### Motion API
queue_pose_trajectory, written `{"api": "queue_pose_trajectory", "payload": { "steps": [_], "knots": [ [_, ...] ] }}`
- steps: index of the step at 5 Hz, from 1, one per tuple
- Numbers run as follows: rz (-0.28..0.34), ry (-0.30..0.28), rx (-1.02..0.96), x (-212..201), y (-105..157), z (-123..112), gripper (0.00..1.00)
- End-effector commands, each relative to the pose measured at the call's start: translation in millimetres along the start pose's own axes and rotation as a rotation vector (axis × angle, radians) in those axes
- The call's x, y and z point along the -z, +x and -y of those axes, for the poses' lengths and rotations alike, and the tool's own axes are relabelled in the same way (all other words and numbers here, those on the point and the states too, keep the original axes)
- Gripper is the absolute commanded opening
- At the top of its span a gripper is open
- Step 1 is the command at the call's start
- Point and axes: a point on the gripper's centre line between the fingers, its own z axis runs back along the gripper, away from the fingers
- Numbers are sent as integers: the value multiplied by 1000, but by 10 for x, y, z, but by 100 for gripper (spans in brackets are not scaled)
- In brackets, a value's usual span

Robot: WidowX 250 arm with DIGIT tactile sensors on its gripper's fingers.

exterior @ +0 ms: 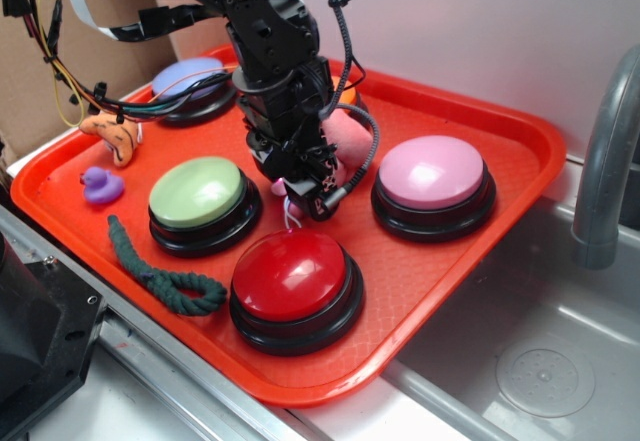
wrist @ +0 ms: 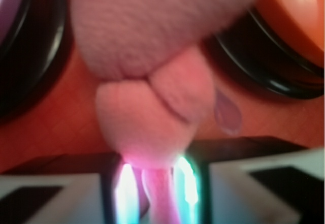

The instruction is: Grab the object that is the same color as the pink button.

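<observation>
The pink plush toy (exterior: 348, 141) lies in the middle of the red tray (exterior: 470, 251), mostly hidden by my arm; its whitish string tail (exterior: 292, 213) hangs out toward the front. My gripper (exterior: 300, 183) is down on it. In the wrist view the plush (wrist: 152, 56) fills the frame, and a pink limb of it is pinched between the two close-set jaws of my gripper (wrist: 155, 183). The pink button (exterior: 432, 171), pale pink dome on a black base, stands just right of the gripper.
Around the gripper stand a red button (exterior: 290, 273), a green button (exterior: 197, 191), a purple button (exterior: 190, 76) and an orange button (wrist: 292, 10). A purple duck (exterior: 100, 185), an orange striped plush (exterior: 115, 133) and a green rope (exterior: 160, 271) lie left. A sink (exterior: 560, 361) and faucet (exterior: 605, 161) are right.
</observation>
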Motion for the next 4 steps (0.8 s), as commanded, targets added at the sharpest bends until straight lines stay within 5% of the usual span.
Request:
{"api": "queue_pose_trajectory", "payload": {
  "steps": [1,3,4],
  "knots": [
    [6,3,2,-173,75,-68,0],
    [-101,-24,40,-901,168,-360,0],
    [-63,-16,8,-1376,73,-577,0]
  ]
}}
